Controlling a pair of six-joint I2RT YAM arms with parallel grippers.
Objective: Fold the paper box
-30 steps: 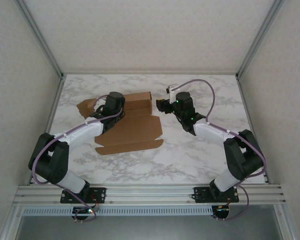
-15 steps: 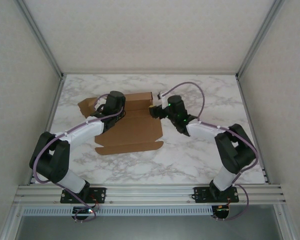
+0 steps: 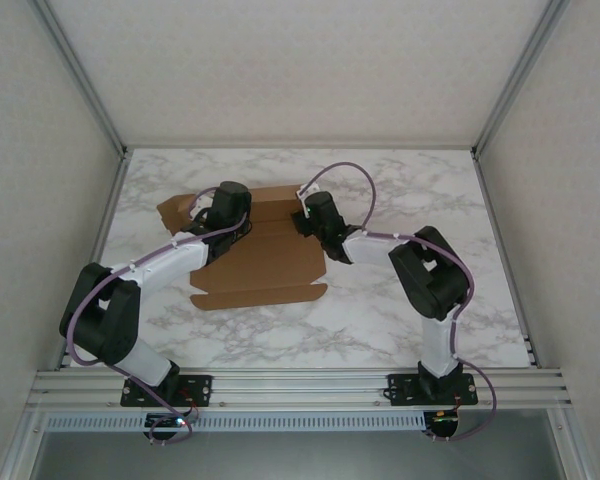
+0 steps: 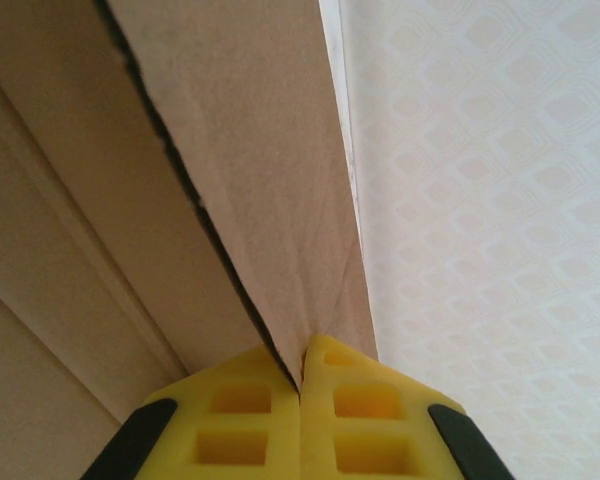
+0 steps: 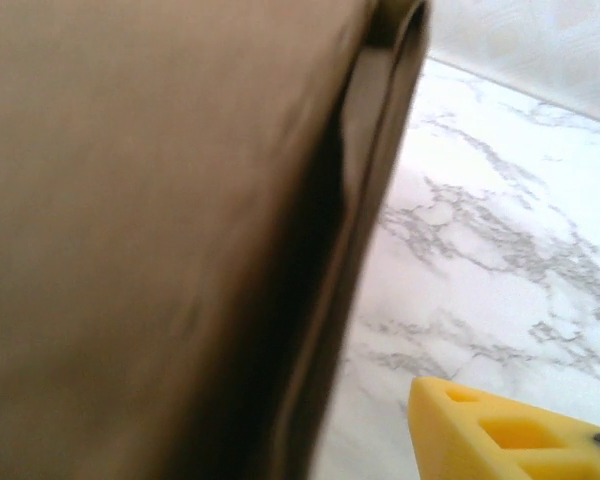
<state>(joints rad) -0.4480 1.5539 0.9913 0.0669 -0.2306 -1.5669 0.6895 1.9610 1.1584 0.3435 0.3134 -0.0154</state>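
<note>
The marble table (image 3: 410, 300) stretches wide on every side of both sets of jaws. On it lies the box (image 3: 265, 262), brown and part folded. Its flat panel is spread on the near side of the two grippers, its raised back wall runs between them, and one flap (image 3: 175, 212) sticks out on the far-left side of the left jaws.

The left arm (image 3: 150, 262) reaches in over the flat panel, and the right arm (image 3: 425, 270) bends in from the other side.

The left gripper (image 4: 302, 372) is at the left part of the raised wall. In its wrist view, the yellow pads (image 4: 235, 425) are pressed together on a thin edge of cardboard, which rises straight up from between them.

The right gripper (image 3: 303, 217) is at the wall's right end, touching it or just beside it. In its wrist view, the blurred brown box end fills the left side. One yellow finger (image 5: 505, 435) shows low on the right, over bare marble and apart from the cardboard. The other finger is out of sight, but these jaws are still spread, not closed on the wall.

A purple cable (image 3: 345, 175) loops above the right gripper.
</note>
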